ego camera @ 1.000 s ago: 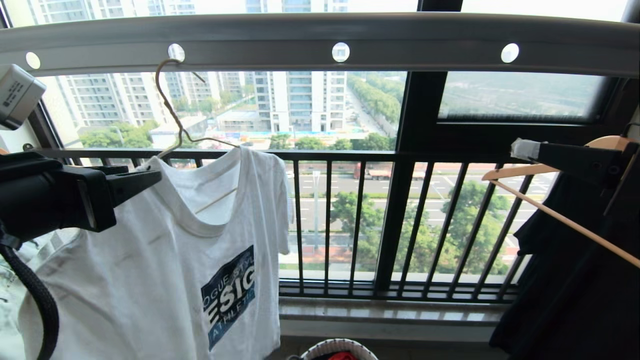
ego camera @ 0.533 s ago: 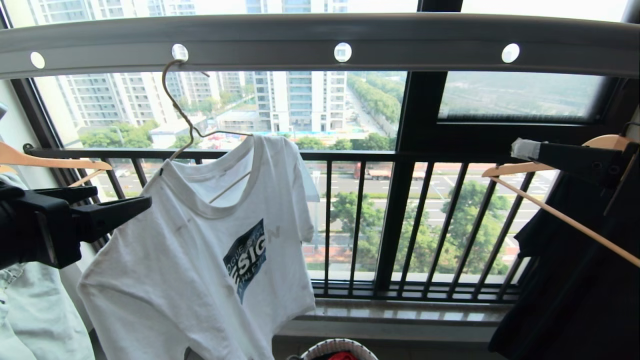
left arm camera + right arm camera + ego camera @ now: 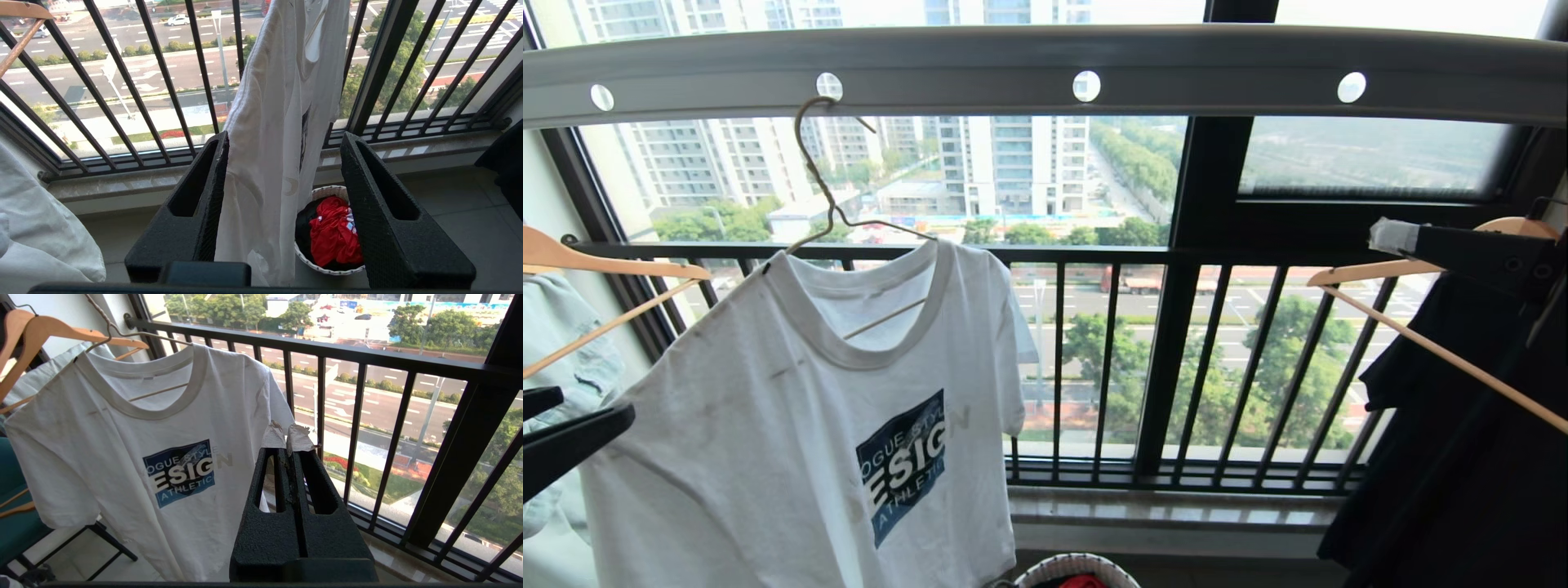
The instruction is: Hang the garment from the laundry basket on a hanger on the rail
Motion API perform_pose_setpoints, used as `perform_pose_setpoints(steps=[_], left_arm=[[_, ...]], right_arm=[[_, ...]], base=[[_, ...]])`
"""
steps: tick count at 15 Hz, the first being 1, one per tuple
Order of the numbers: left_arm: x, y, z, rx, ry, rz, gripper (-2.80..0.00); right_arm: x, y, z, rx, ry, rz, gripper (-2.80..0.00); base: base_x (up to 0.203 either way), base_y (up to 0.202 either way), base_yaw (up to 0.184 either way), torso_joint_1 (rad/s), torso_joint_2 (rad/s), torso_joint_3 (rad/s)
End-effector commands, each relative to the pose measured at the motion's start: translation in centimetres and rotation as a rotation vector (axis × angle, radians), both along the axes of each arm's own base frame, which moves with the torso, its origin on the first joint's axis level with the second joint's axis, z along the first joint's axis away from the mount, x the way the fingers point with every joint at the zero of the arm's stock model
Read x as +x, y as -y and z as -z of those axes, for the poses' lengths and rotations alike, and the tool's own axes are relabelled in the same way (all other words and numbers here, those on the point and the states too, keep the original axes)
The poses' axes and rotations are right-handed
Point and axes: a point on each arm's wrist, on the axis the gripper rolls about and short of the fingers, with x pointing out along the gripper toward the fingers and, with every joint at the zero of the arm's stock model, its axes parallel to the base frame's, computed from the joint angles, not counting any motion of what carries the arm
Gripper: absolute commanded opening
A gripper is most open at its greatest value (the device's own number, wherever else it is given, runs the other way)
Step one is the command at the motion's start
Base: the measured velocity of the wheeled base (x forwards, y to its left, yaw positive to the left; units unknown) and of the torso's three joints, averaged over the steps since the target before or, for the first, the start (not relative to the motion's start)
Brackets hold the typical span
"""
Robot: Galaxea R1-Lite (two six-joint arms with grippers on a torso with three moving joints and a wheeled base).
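The T-shirt (image 3: 800, 425) hangs on the wire hanger (image 3: 829, 196), hooked through a hole near the left end of the rail (image 3: 1045, 69). The left gripper (image 3: 284, 212), fingers spread and holding nothing, sits low at the shirt's left edge. The right gripper (image 3: 288, 437), fingers pressed together, waits right of the shirt. The basket (image 3: 1078, 570) stands on the floor below, open railing between shirt and black garment (image 3: 1462, 457).

Left gripper (image 3: 543, 425) moved level to the view's left edge, off the T-shirt (image 3: 800, 425), which probably swung; wooden hanger (image 3: 605, 269) now uncovered.
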Motion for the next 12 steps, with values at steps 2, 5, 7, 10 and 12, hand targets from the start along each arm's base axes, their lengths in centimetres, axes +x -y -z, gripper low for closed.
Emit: perform_pose_setpoints(steps=[2, 5, 7, 10, 12], left_arm=[[-2.9, -1.0, 1.3, 0.035, -0.057, -0.105, -2.8], [-4.7, -1.7, 1.1, 0.017, 0.002, -0.168, -2.8], [-6.1, -2.1, 0.8, -0.009, 0.051, -0.194, -2.8], [-6.8, -2.3, 1.7, 0.002, -0.043, -0.263, -2.8], [-5.8, -2.1, 1.6, 0.022, -0.1, -0.272, -2.8]], right_arm=[[-0.3, 0.2, -0.4, 0.008, 0.015, 0.001, -2.8], [-0.6, 0.3, -0.5, 0.01, 0.019, -0.002, -2.8], [-0.4, 0.2, -0.3, 0.003, 0.004, -0.002, -2.8], [-0.4, 0.2, -0.2, -0.021, -0.044, -0.019, -2.8], [-0.3, 0.1, 0.0, -0.027, -0.061, -0.021, -2.8]], base=[[0.0, 0.0, 0.0, 0.0, 0.0, 0.0], [0.0, 0.0, 0.0, 0.0, 0.0, 0.0], [0.0, 0.0, 0.0, 0.0, 0.0, 0.0], [0.0, 0.0, 0.0, 0.0, 0.0, 0.0], [0.0, 0.0, 0.0, 0.0, 0.0, 0.0]])
